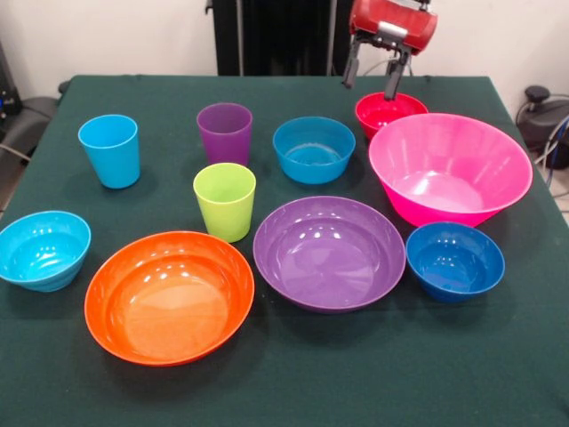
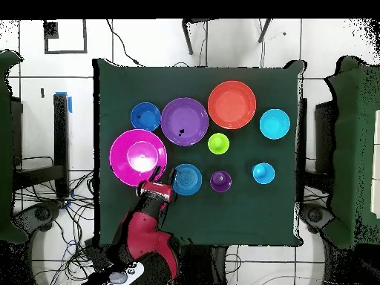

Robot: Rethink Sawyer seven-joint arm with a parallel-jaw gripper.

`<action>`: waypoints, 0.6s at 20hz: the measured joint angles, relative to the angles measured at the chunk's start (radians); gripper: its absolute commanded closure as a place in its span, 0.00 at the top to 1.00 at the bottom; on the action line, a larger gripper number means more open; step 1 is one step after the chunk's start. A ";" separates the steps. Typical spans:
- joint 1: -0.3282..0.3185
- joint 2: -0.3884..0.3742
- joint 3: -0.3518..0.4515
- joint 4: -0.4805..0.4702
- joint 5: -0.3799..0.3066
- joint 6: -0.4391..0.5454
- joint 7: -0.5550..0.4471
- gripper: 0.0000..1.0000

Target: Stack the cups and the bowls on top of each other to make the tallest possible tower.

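Note:
My gripper (image 1: 372, 83) is open and empty. It hangs well above the small red bowl (image 1: 389, 112), which it hides in the overhead view (image 2: 165, 177). Three cups stand upright and apart: light blue (image 1: 109, 149), purple (image 1: 224, 132) and lime green (image 1: 224, 201). The blue bowl (image 1: 313, 149) sits left of the red one. The big pink bowl (image 1: 449, 167), the dark blue bowl (image 1: 454, 260), the wide purple bowl (image 1: 329, 252), the wide orange bowl (image 1: 169, 295) and the cyan bowl (image 1: 43, 249) each sit alone. No tower shows; nothing is nested.
All pieces stand on a dark green tablecloth (image 1: 293, 382). The pink bowl's tall rim is right beside the red bowl. Cables and stands lie on the floor around the table (image 2: 245, 215).

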 measured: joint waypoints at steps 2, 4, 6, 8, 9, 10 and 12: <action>-0.005 0.000 0.004 0.009 0.000 -0.001 0.000 1.00; -0.009 0.000 0.008 0.014 0.000 -0.001 0.000 1.00; -0.013 0.000 0.011 0.017 0.000 -0.001 0.000 1.00; -0.021 0.000 0.016 0.019 0.000 -0.001 0.000 1.00; -0.024 0.000 0.017 0.020 0.000 -0.001 0.000 1.00; -0.029 0.000 0.020 0.020 0.000 -0.001 0.000 1.00; -0.036 0.000 0.023 0.020 0.000 -0.001 0.000 1.00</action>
